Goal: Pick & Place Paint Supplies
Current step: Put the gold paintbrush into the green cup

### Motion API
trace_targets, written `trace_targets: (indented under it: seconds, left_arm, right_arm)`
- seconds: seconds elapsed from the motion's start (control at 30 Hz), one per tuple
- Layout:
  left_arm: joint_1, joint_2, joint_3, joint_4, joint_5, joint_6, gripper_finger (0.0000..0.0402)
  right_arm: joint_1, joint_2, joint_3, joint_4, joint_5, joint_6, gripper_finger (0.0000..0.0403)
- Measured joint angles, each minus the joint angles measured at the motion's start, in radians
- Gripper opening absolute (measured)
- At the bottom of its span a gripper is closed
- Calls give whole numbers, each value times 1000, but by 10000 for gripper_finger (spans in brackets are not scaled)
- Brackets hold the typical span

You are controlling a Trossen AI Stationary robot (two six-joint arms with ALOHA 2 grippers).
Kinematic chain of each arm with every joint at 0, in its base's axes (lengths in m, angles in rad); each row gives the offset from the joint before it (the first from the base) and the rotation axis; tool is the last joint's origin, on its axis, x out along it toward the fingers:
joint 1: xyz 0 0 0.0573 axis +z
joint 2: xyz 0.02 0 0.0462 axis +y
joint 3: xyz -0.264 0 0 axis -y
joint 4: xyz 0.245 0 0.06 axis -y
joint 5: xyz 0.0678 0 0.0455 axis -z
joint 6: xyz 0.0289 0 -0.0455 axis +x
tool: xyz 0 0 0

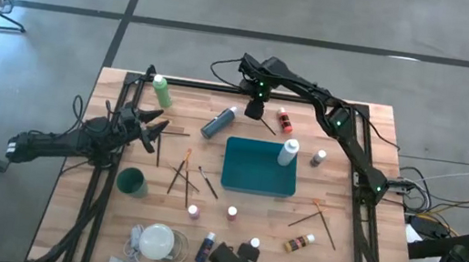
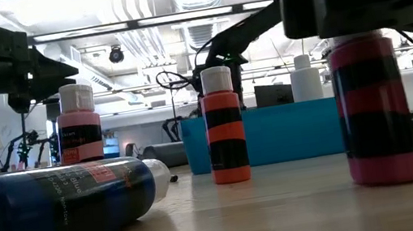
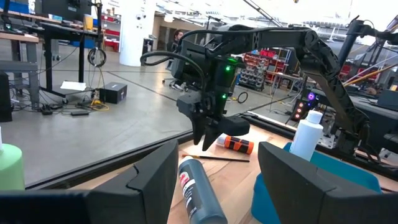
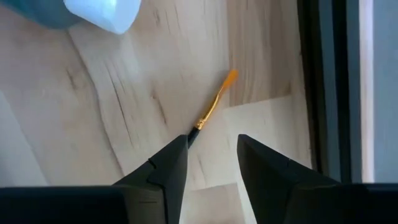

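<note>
Item: thin brush with orange bristle tip (image 4: 214,106), lying flat on the wooden table (image 1: 354,258), centre of the right wrist frame, its dark handle end running in beneath the right gripper (image 4: 211,152). We note the two fingers apart with bare wood between them, the brush not clamped; the handle end sits just beside one fingertip.

In the high view we place the right gripper (image 1: 255,108) at upper centre, above the teal tray (image 1: 259,167). A red-and-black paint bottle (image 1: 285,121) lies just to its right; a grey-blue bottle (image 1: 217,122) lies to its lower left. A white bottle (image 1: 288,151) stands at the tray's upper right corner.

A green bottle (image 1: 162,91) lies at upper left. More brushes (image 1: 181,173) are scattered left of the tray, others (image 1: 319,216) to its lower right.

Left gripper (image 1: 154,128) waits at left of centre, fingers apart, holding nothing.

A white round disc (image 1: 156,240) sits at bottom left.
</note>
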Motion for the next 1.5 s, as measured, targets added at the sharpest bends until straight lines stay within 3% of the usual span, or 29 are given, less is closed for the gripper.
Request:
trace_targets:
  seconds: [0.53,0.9,1.03,1.5]
  left_arm:
    - [0,0,0,0,0,0,227]
    - [0,0,0,0,0,0,227]
    - [0,0,0,0,0,0,227]
    - [0,0,0,0,0,0,227]
  right_arm:
    - [21,0,-7,-4,-8,30,187]
    - [16,0,-11,19,-50,318,155]
    - [16,0,-38,24,3,354,149]
    - [16,-2,-96,102,26,376,156]
